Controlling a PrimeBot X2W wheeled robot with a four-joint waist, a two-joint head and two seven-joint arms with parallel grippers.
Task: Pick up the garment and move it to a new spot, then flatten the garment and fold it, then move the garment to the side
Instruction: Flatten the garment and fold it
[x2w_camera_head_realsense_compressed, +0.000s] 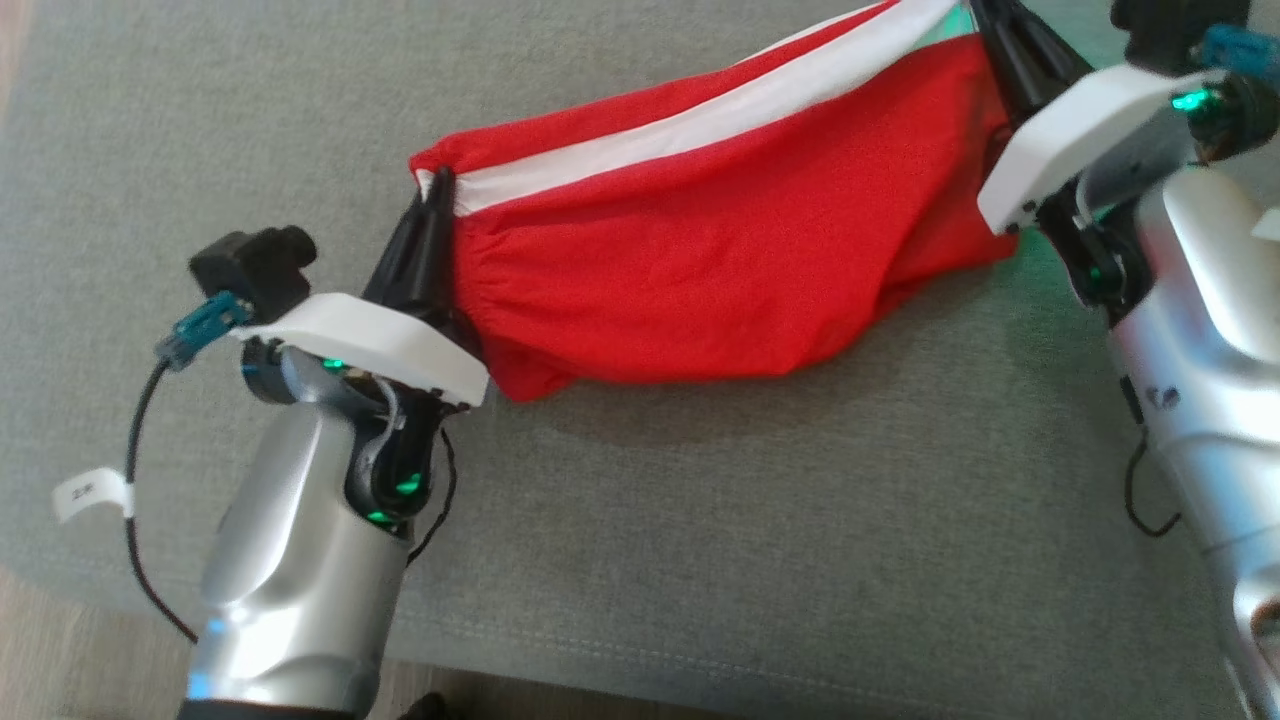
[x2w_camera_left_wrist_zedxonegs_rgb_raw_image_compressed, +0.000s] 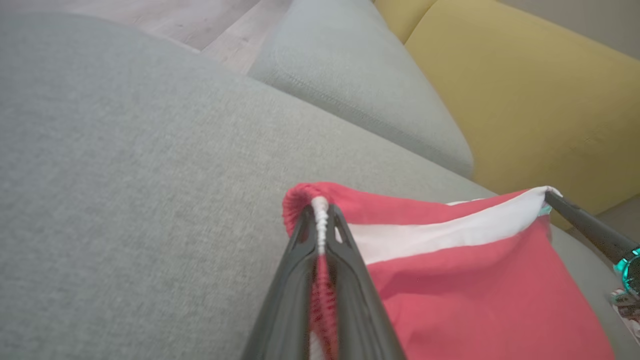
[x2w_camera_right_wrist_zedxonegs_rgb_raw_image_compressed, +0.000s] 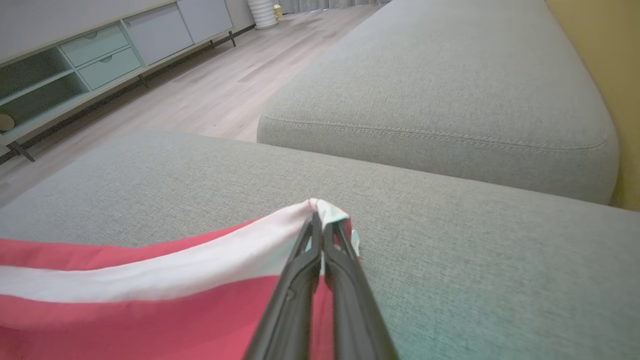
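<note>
While the red garment (x2w_camera_head_realsense_compressed: 700, 250) hangs stretched between the two arms, the pick-up looks done and the rest of the task is yet to come. The left gripper (x2w_camera_head_realsense_compressed: 435, 200) is pinched tight on the gathered, ruffled end of the cloth, with red and white fabric squeezed between its fingers in the left wrist view. The right gripper (x2w_camera_head_realsense_compressed: 990, 30) is clamped just as narrowly on the opposite corner, where the white band (x2w_camera_head_realsense_compressed: 720, 110) ends. The top edge is pulled fairly taut and raised, while the belly of the cloth sags and, as far as I can judge, rests on the seat cushion (x2w_camera_head_realsense_compressed: 700, 560) below.

By my reading this is the carrying stage, or the start of laying it out. The cloth is bunched rather than flat and no fold is made. Flattening, folding and the last move to the side are all left to do, so the task seems under halfway.

Underneath is a grey-green woven sofa seat, soft and slightly grippy by the look of it, so cloth dragged over it may catch and wrinkle. A neighbouring cushion (x2w_camera_left_wrist_zedxonegs_rgb_raw_image_compressed: 360, 85) of the same fabric lies beyond a seam, and a yellow backrest (x2w_camera_left_wrist_zedxonegs_rgb_raw_image_compressed: 525, 100) rises behind it. The right wrist view takes in a pale wooden floor (x2w_camera_right_wrist_zedxonegs_rgb_raw_image_compressed: 200, 85) and a low cabinet (x2w_camera_right_wrist_zedxonegs_rgb_raw_image_compressed: 100, 55) with drawers and open shelves along the wall
</note>
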